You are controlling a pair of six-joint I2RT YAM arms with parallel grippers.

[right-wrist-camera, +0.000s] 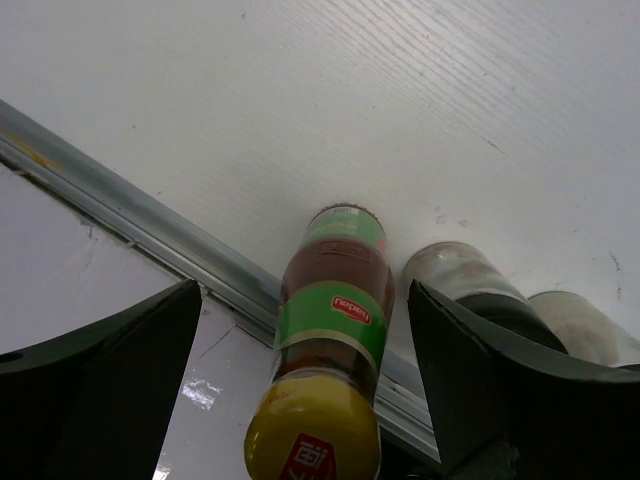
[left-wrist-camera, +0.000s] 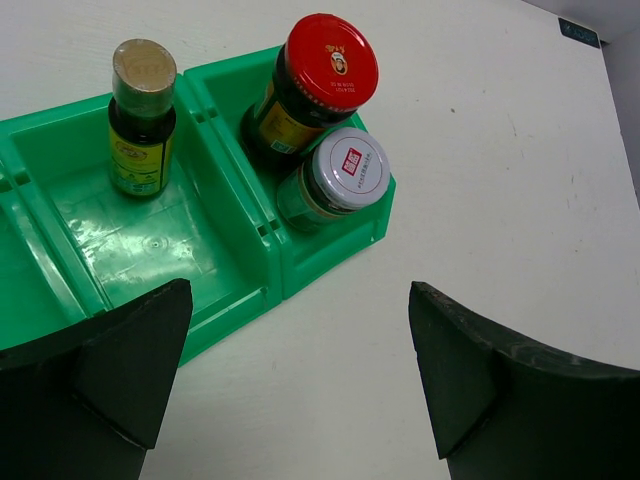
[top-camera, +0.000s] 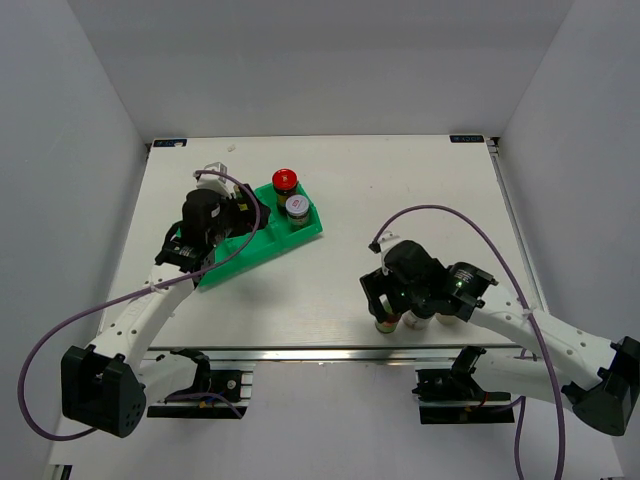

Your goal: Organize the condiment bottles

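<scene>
Bottom centre-right of the top view, at the near edge of the table [top-camera: 420,190]: right gripper [right-wrist-camera: 310,340] is spread wide around the yellow-capped bottle [right-wrist-camera: 335,310]. Bottle stands upright between the fingers, roughly centred, with a gap on each side and no contact I can see. Reads as lined up for a pinch on the body, not gripping yet. Two short jars [right-wrist-camera: 465,285] stand just right of it in the wrist view, the closer one near the right finger [right-wrist-camera: 520,400]; lids hard to read. Risk on closing: nudging that neighbour.

Upper left of the top view: left gripper [left-wrist-camera: 298,320] hangs over the green bin [left-wrist-camera: 150,240], jaws open, nothing between them. Tan-capped bottle [left-wrist-camera: 142,110] stands alone in the middle slot. Red-capped jar [left-wrist-camera: 325,65] and silver-lidded jar [left-wrist-camera: 350,168] sit touching in the end slot. Looks like sorting by shape, slim bottles in one slot and jars in another, so the yellow-cap likely goes beside the tan one. Three binned, three to go.
</scene>
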